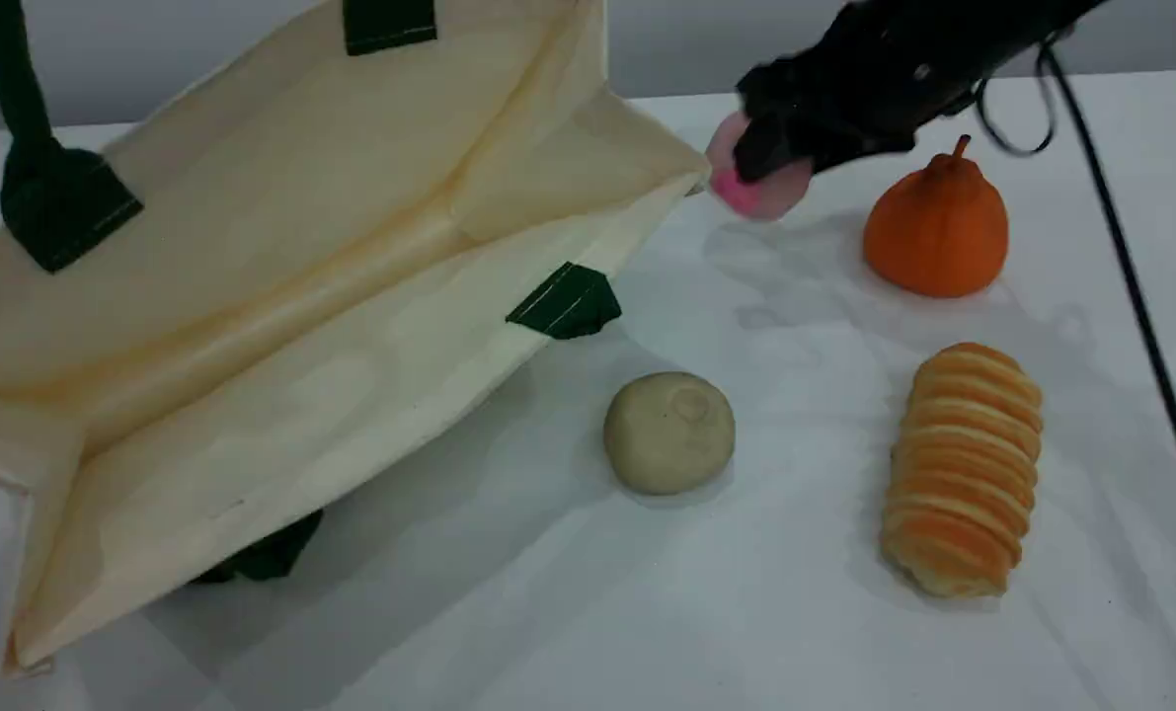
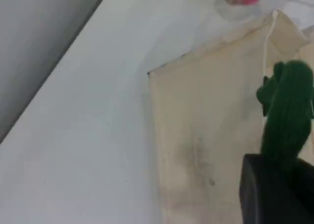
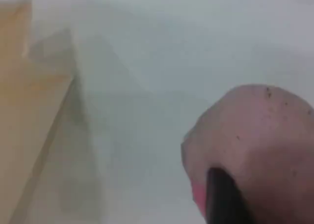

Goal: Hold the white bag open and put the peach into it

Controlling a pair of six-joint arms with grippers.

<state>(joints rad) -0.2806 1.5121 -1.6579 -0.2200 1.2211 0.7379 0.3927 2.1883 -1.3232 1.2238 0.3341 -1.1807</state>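
The white bag (image 1: 281, 296) is held open with its mouth gaping up toward the camera, one dark green strap (image 1: 10, 69) pulled up out of the top left. In the left wrist view my left gripper (image 2: 277, 184) is shut on that green strap (image 2: 289, 106), above the bag's cream cloth (image 2: 206, 135). The left gripper itself is outside the scene view. The pink peach (image 1: 760, 183) hangs above the table just right of the bag's upper rim, with my right gripper (image 1: 780, 148) shut on it. The right wrist view shows the peach (image 3: 255, 140) filling the lower right, a dark fingertip (image 3: 223, 199) pressed against it.
An orange pear-shaped fruit (image 1: 936, 229) stands right of the peach. A beige round bun (image 1: 668, 432) sits near the bag's lower rim, and a ridged bread roll (image 1: 963, 469) lies further right. A black cable (image 1: 1131, 276) runs down the right side.
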